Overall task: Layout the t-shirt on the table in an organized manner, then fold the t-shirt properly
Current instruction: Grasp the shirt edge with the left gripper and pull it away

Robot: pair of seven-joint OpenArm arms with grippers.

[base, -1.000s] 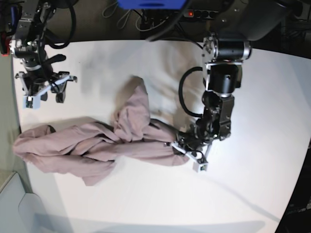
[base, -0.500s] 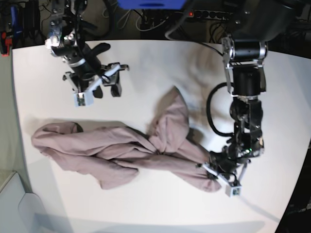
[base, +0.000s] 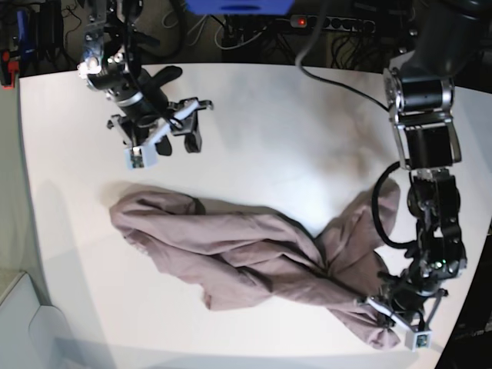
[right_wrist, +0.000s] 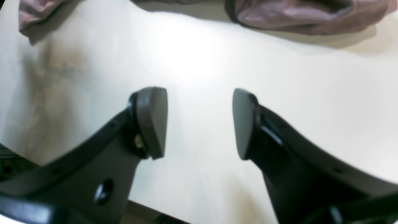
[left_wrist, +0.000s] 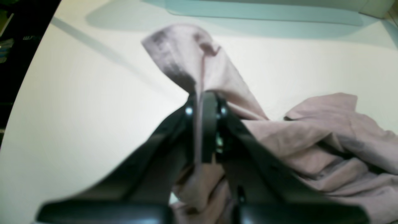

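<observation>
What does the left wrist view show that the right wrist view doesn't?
Left wrist only: the left end effector shut on a bunched fold of the dusty mauve cloth t-shirt, which rises in a peak beyond the fingertips.

Right wrist only: the right end effector open and empty over bare tabletop, with the shirt's edge lying apart from it at the top of the picture.

Both: the mauve shirt, crumpled and not yet laid flat, on the plain white smooth-topped table.

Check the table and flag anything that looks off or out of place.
The t-shirt is not laid flat: it lies bunched and twisted in a long rope across the table. The left gripper is shut on one end of it, near the table's edge. The right gripper hangs open and empty over bare table. No damage shows.
</observation>
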